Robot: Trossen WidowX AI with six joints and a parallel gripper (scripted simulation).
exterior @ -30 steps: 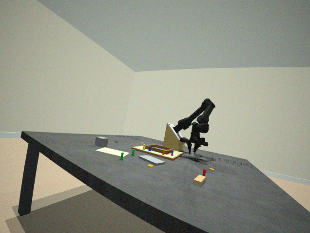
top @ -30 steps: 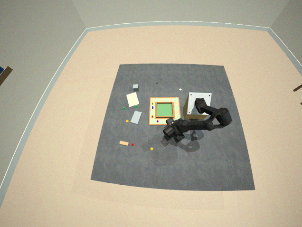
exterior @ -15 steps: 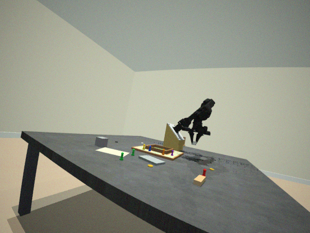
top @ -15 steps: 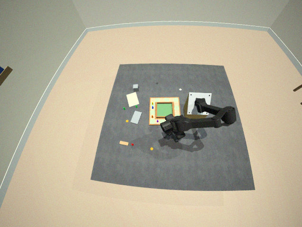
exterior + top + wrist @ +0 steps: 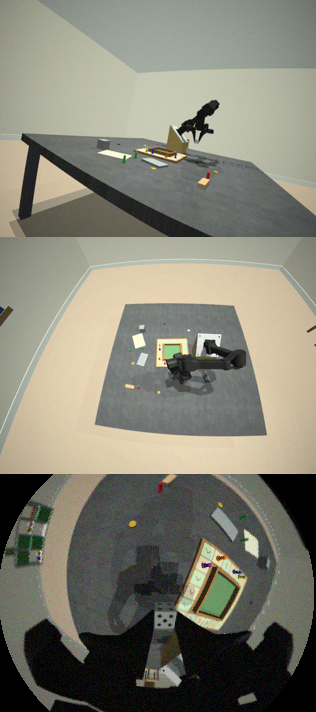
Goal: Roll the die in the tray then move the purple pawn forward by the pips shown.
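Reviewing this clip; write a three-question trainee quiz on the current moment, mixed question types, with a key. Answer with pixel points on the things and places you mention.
1. True or false: the black parallel-jaw gripper [image 5: 196, 140] [image 5: 163, 613] holds the white die with black pips [image 5: 196, 141] [image 5: 165, 620] above the table.
2. Multiple choice: which thing lies beside the red pawn [image 5: 138, 387] [image 5: 208, 175] [image 5: 160, 487]?
a) the pale yellow sheet
b) the tan wooden block
c) the gray cube
3. Fill in: the purple pawn [image 5: 165, 363] [image 5: 175, 155] [image 5: 206, 565] stands on the square-track game board [image 5: 156, 349] [image 5: 176, 161] [image 5: 190, 574], outside the green-floored ____.

Key: 1 true; 2 b; 3 tray
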